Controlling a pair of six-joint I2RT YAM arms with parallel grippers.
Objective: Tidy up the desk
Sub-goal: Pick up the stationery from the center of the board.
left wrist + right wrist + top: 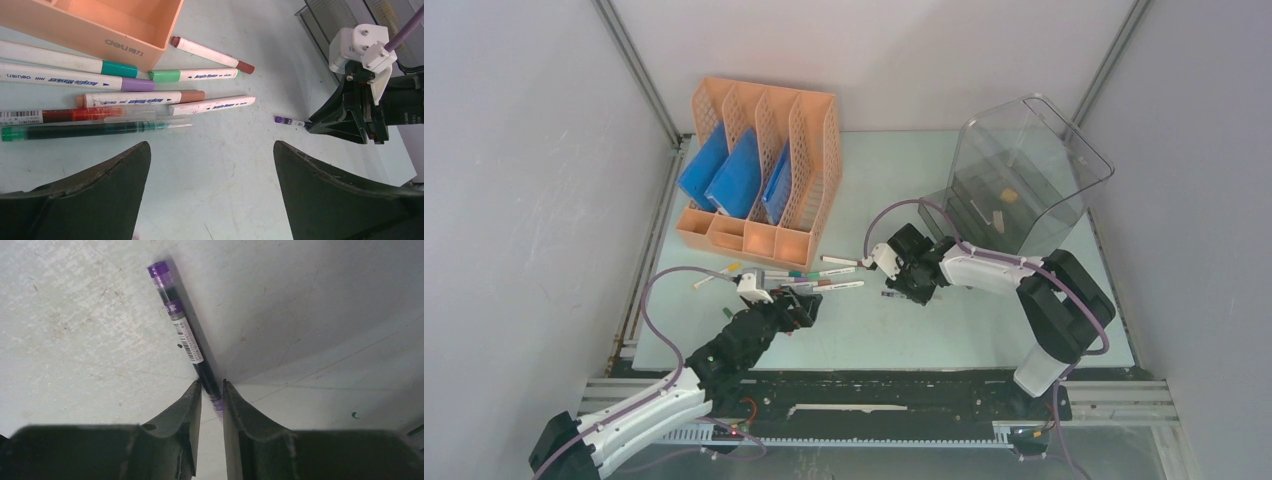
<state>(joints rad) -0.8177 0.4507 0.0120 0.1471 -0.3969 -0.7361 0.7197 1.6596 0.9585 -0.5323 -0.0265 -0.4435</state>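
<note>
From above, the desk has blue folders already filed in the orange file rack, but markers lie loose before it. Left wrist: the left gripper gapes wide near them. Right wrist: the right gripper pinches a purple pen lying on the desk.

The place looks like a robot test cell in a lab, arranged as an office desk: grey panel walls and metal frame bars enclose a mint-green counter, which carries an orange file rack and markers.
</note>
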